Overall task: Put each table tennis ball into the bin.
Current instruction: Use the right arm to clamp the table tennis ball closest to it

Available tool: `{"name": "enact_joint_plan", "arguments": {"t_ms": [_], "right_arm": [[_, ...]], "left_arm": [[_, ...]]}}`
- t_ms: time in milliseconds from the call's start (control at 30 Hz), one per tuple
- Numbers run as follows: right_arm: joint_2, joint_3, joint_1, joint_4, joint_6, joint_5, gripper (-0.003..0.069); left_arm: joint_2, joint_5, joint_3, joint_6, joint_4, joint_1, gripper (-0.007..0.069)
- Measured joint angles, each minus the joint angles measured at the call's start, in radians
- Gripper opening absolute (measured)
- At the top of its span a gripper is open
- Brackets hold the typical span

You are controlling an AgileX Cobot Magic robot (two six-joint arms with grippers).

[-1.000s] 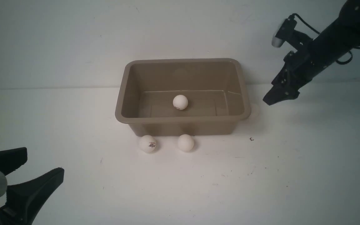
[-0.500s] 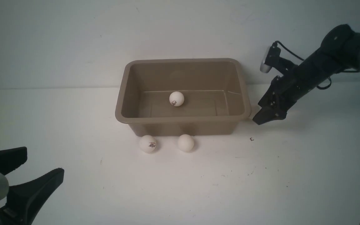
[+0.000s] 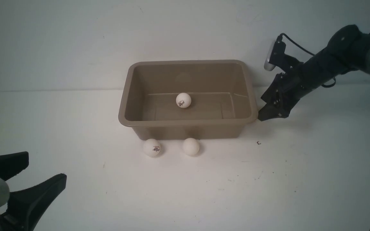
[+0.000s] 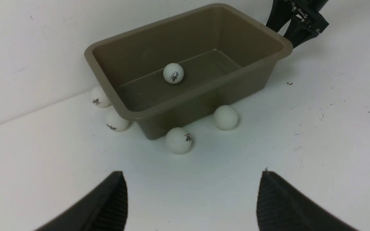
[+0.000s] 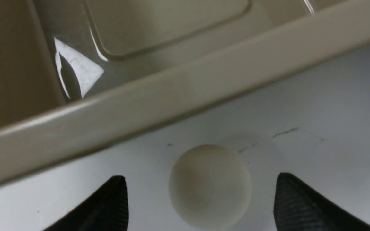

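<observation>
Straddling a plain table tennis ball (image 5: 209,186) with the right fingers (image 5: 108,205): spread apart, a strip of bare tabletop (image 5: 300,106) on each side of it, no touch. Reaching down just outside the right wall of the bin (image 3: 188,122), tips close under its flared rim. Held high over the near left corner of the tabletop with the left fingers (image 3: 37,192): splayed wide, holding nothing.

Set midway along the far edge, that bin. Inside, on its floor: one logo ball (image 3: 183,100). Outside, just off the near wall: a second logo ball (image 3: 152,147) and a second plain ball (image 3: 191,146), side by side but apart. Beside the left wall, seen only from the left wrist: a third logo ball (image 4: 100,97) nearer the far edge and a fourth logo ball (image 4: 116,121) just beside it. Toward the right edge, a tiny dark speck (image 3: 258,142).

Hidden in the front view: the straddled ball, behind the right fingers and the rim; the left-wall pair, behind the bin. Cut off at the base by the frame: both left fingers. Too small to read: the logos.
</observation>
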Motion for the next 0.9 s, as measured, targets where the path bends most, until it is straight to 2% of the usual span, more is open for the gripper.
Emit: {"name": "enact_joint_plan", "arguments": {"t_ms": [200, 300, 400, 467, 500, 667, 900], "right_arm": [[0.016, 0.000, 0.031, -0.008, 0.005, -0.044, 0.0545], [0.036, 0.000, 0.040, -0.052, 0.056, -0.069, 0.0519], [0.050, 0.000, 0.040, -0.100, 0.107, -0.092, 0.0456], [0.053, 0.000, 0.040, -0.118, 0.126, -0.111, 0.0367], [0.053, 0.000, 0.040, -0.118, 0.127, -0.115, 0.0353], [0.027, 0.000, 0.039, -0.131, 0.127, -0.141, 0.0360], [-0.160, 0.002, 0.000, -0.166, 0.192, -0.171, 0.0360]], "left_arm": [[0.000, 0.006, 0.000, 0.000, 0.000, 0.000, 0.0489], [0.000, 0.012, 0.000, 0.000, 0.000, 0.000, 0.0489], [0.000, 0.015, 0.000, 0.000, 0.000, 0.000, 0.0489], [0.000, 0.015, 0.000, 0.000, 0.000, 0.000, 0.0489], [0.000, 0.015, 0.000, 0.000, 0.000, 0.000, 0.0489], [0.000, 0.016, 0.000, 0.000, 0.000, 0.000, 0.0489], [0.000, 0.027, 0.000, 0.000, 0.000, 0.000, 0.0489]]}}
